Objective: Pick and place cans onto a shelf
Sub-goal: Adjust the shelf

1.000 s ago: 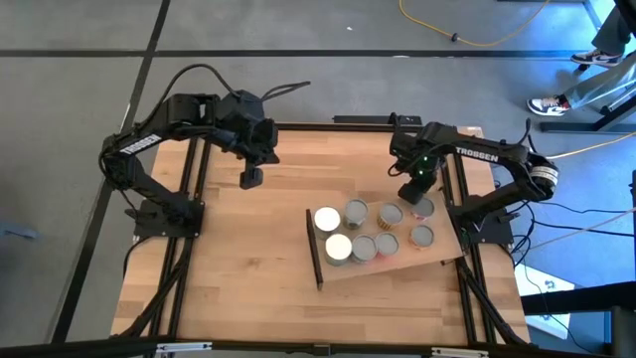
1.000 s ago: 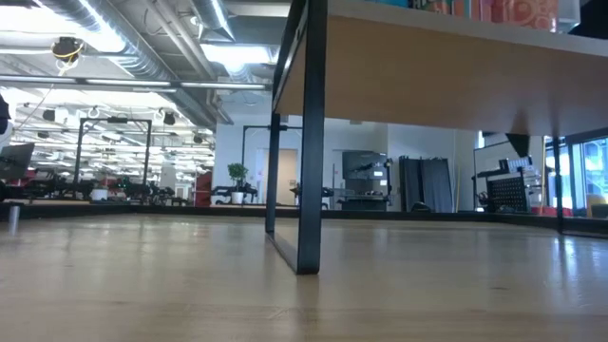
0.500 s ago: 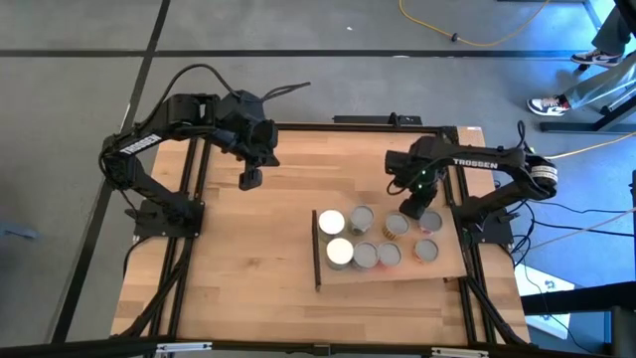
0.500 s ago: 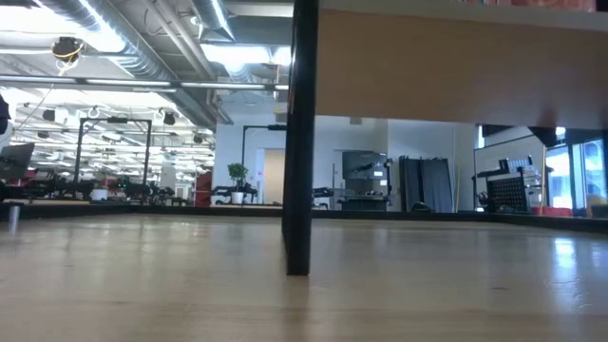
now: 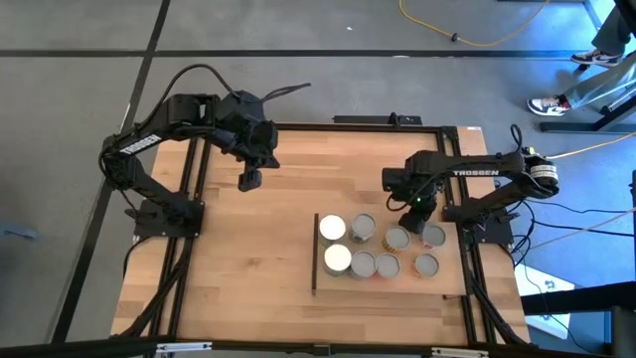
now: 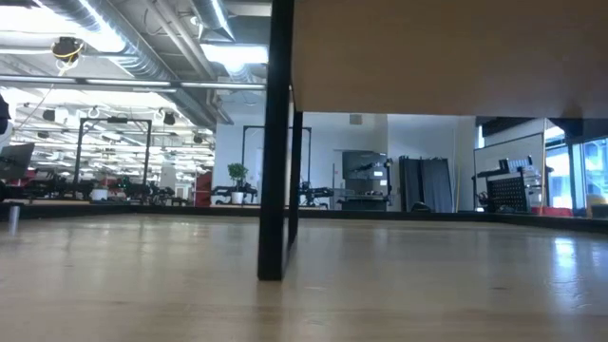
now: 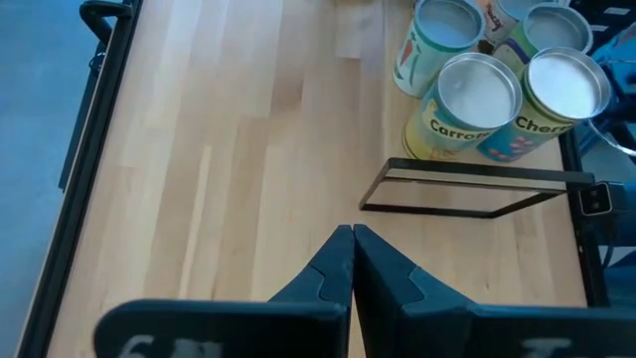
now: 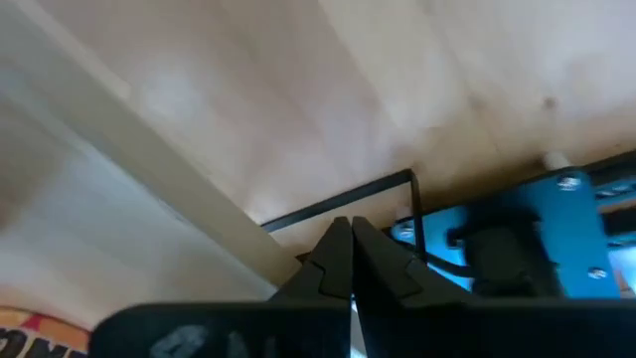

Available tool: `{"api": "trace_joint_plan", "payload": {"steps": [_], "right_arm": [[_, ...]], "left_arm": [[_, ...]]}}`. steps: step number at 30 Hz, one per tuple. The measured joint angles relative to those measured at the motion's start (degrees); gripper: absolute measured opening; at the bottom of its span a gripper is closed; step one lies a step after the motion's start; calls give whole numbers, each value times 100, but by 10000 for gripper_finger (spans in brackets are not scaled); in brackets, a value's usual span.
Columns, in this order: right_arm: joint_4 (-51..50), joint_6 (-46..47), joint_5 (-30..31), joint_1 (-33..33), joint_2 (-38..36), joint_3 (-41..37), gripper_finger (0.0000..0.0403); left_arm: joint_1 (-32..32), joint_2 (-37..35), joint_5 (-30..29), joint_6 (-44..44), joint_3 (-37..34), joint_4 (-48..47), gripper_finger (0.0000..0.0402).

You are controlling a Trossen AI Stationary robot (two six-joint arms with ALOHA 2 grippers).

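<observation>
Right gripper [image 5: 421, 206] is pinched fully shut with nothing between the fingers [image 8: 333, 261], and it sits right at the far edge of the shelf [image 5: 442, 285], practically over the back row of cans [image 5: 397, 239]. With closed tips pressed in that close to the board's edge, it looks more like it's nudging or squaring up the shelf than going for a can, but that's a guess. Its own camera shows the pale edge of the board just ahead of the tips, a thin black metal frame rod [image 8: 338, 204] and a blue bracket [image 8: 527, 234] beyond that, and a sliver of orange label in one corner.

Just past the gripper the cans stand upright in a tight cluster on the shelf, eight tops visible from above: two bright white ones [image 5: 332, 228] nearest the dark strip [image 5: 315, 254] on the short edge, the rest silver-grey. Packing them close keeps them all on the board.

Well away across the wooden tabletop [image 5: 238, 259], the left gripper [image 5: 248, 180] just waits, fingers [image 7: 328, 273] closed and empty. It looks over at the labelled cans [image 7: 467, 104] and the shelf's black wire leg [image 7: 477, 191].

Hard to make out: whether the right tips actually touch the shelf or a can, since the arm covers that spot from above. The table-level camera only gets the board's underside [image 6: 446, 57] and a black leg [image 6: 275, 142], no cans or grippers at all. Labels are only partly readable too.
</observation>
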Motion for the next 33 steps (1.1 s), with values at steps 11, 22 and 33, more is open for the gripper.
{"api": "trace_joint_plan", "payload": {"steps": [11, 22, 33], "right_arm": [[174, 482, -272, 631, -2, 0, 4], [-312, 450, 777, 835, -6, 610, 4], [-592, 620, 1690, 835, -173, 2292, 4]], "left_arm": [[0, 0, 3, 2, 2, 0, 0], [2, -7, 44, 0, -35, 25, 0], [8, 0, 757, 486, -1567, 1800, 0]]}}
